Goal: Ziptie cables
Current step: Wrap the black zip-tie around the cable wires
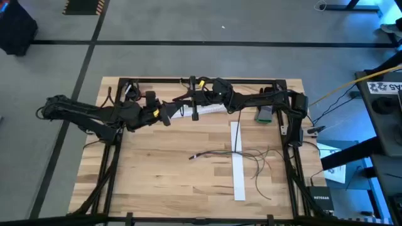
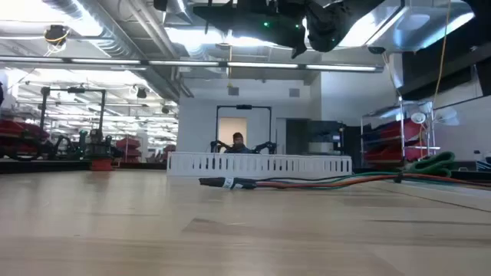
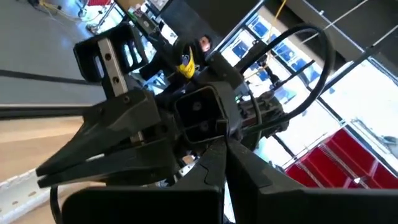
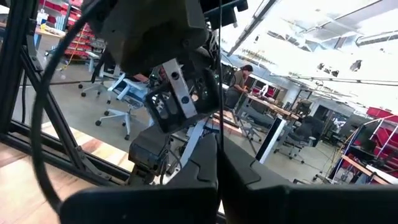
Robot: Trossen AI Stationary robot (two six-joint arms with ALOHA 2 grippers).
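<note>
The wooden table (image 1: 157,176) is ringed by a black frame (image 1: 207,80); its front half and left side are bare board, with free room for moving there; a long white strip (image 1: 238,169) lies front to back, right of centre; a green box (image 1: 265,114) sits by the frame's back right corner; a white perforated rail (image 2: 259,164) lies crosswise near the back.

The cables (image 1: 235,154) lie on the board across the white strip, bunched at their left end and fanning out loose toward the right and front; in the low view they run flat along the table in front of the rail; they lie forward of both claws, well apart from them and untouched.

Both claws are up off the board at the back, over the rail, tip to tip and close together; the left claw (image 1: 168,117) reaches in from the left, the right claw (image 1: 186,100) from the back right; the left fingers (image 3: 273,186) are pressed together, and whether they pinch anything I cannot tell; the right fingers (image 4: 186,168) are likewise pressed together, and a thin dark line (image 4: 219,74) rises from their seam.
</note>
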